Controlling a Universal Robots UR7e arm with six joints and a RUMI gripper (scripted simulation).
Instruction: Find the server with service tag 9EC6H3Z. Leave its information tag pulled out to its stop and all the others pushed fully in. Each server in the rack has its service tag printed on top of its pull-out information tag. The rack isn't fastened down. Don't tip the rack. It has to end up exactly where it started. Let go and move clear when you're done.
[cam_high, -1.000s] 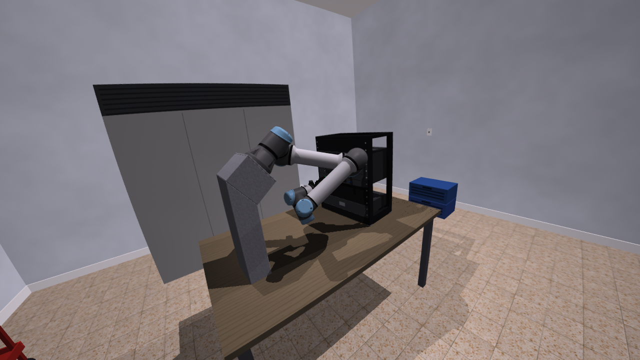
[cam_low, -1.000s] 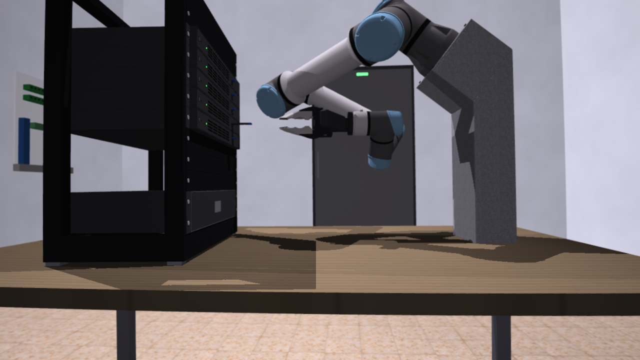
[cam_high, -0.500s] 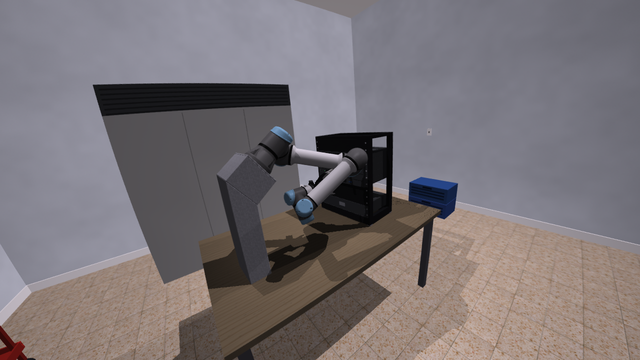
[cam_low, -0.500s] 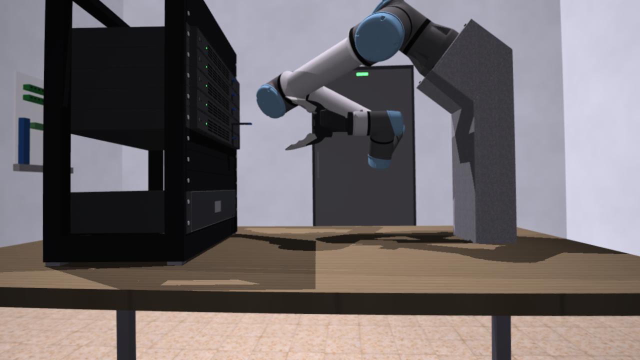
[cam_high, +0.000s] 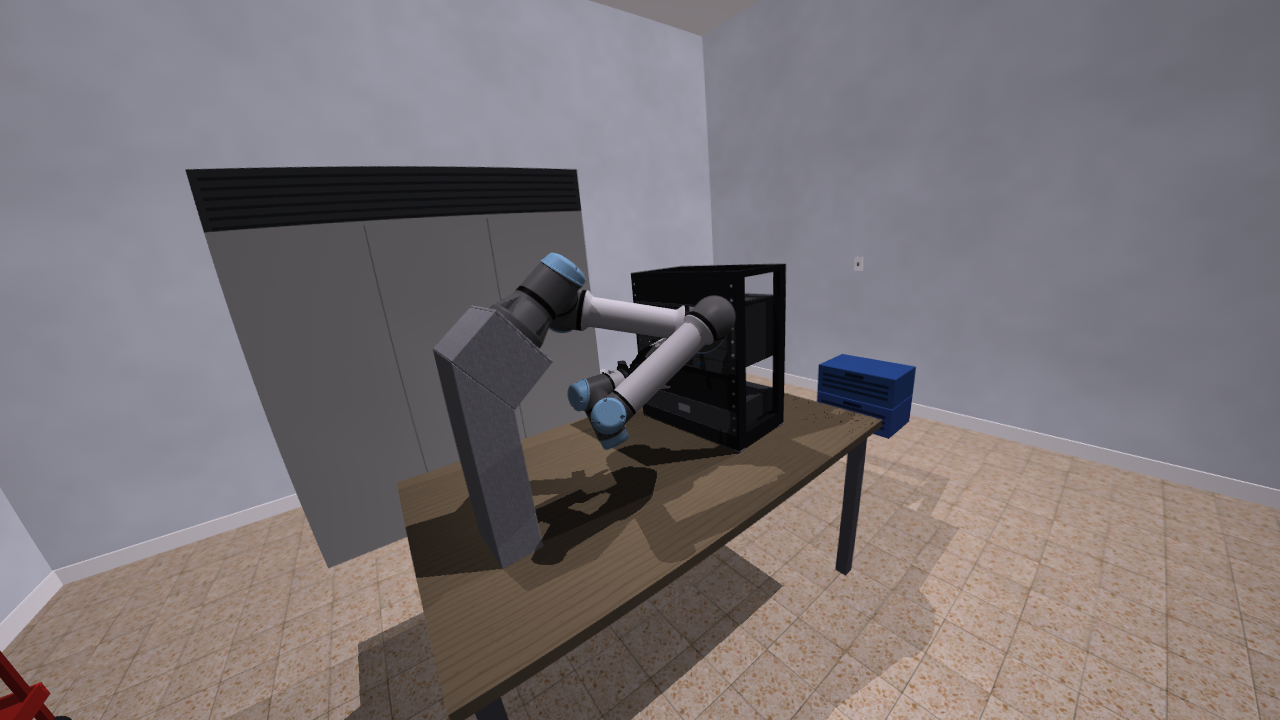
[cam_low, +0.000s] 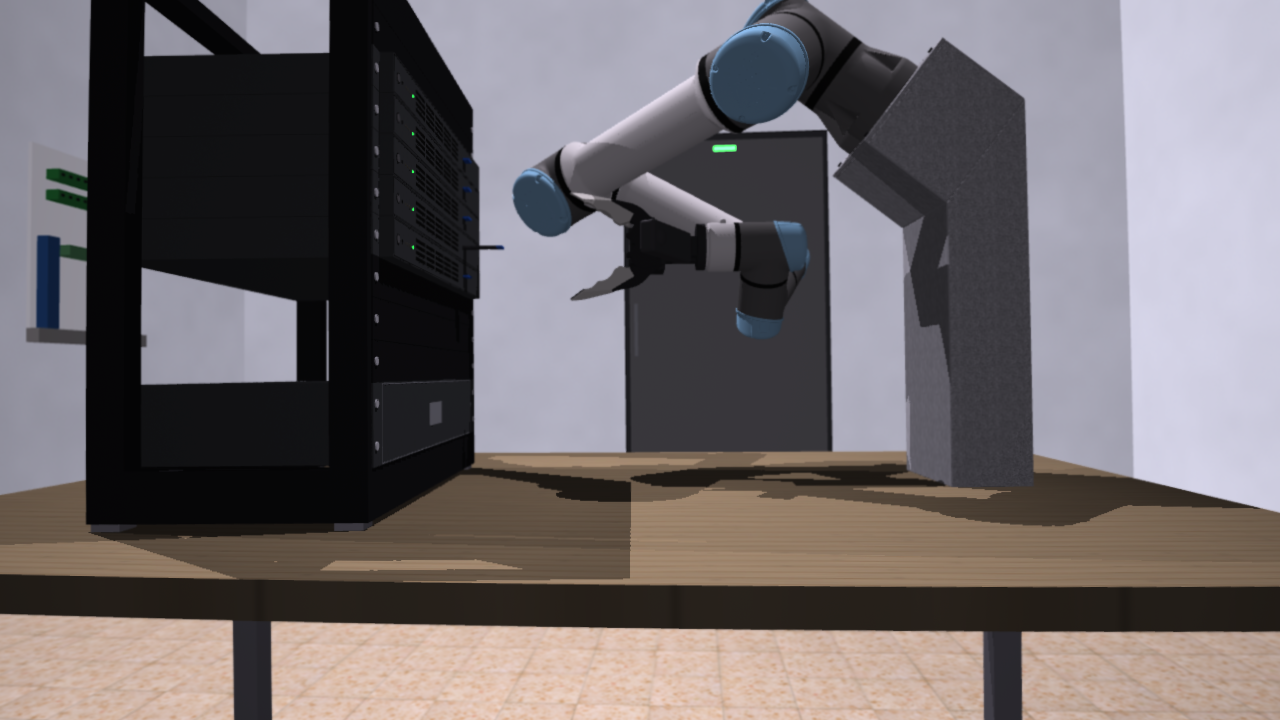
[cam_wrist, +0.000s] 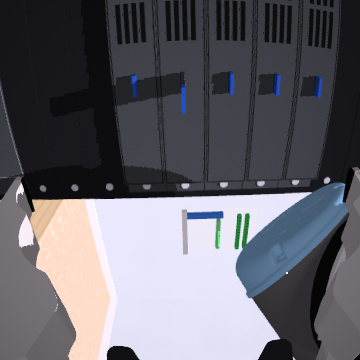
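1. The pulled-out information tag (cam_low: 485, 247) (cam_wrist: 183, 99) was a thin dark strip with a bright blue end. It projected from the fourth server down in the exterior view, left of centre in the frame, and sat second from left in the wrist view, upper middle. Its printing was too small to read.
2. Four other information tags showed as short blue tabs close to their server faces, making five tags altogether.
3. The end effector (cam_high: 642, 353) (cam_low: 572, 247) (cam_wrist: 188, 174) was wide open around nothing, its two grey, notched fingers well apart and clear of the tags.
4. Five slim servers (cam_low: 429, 170) (cam_wrist: 230, 135) had flat, dark grey faces with slotted vents; five green lights glowed there in the exterior view.
5. The rack (cam_high: 739, 411) (cam_low: 350, 268) (cam_wrist: 92, 189) was a boxy matte-black frame, upright at left in the exterior view. Nine round, pale screw heads lined its edge in the wrist view.
6. A deeper grey unit (cam_high: 707, 414) (cam_low: 407, 420) low in the rack bore one pale square label.
7. The worktop (cam_high: 581, 608) (cam_low: 805, 555) was brown, straight-grained wood, carrying the rack and one angular, speckled-grey pedestal (cam_high: 487, 465) (cam_low: 984, 268).
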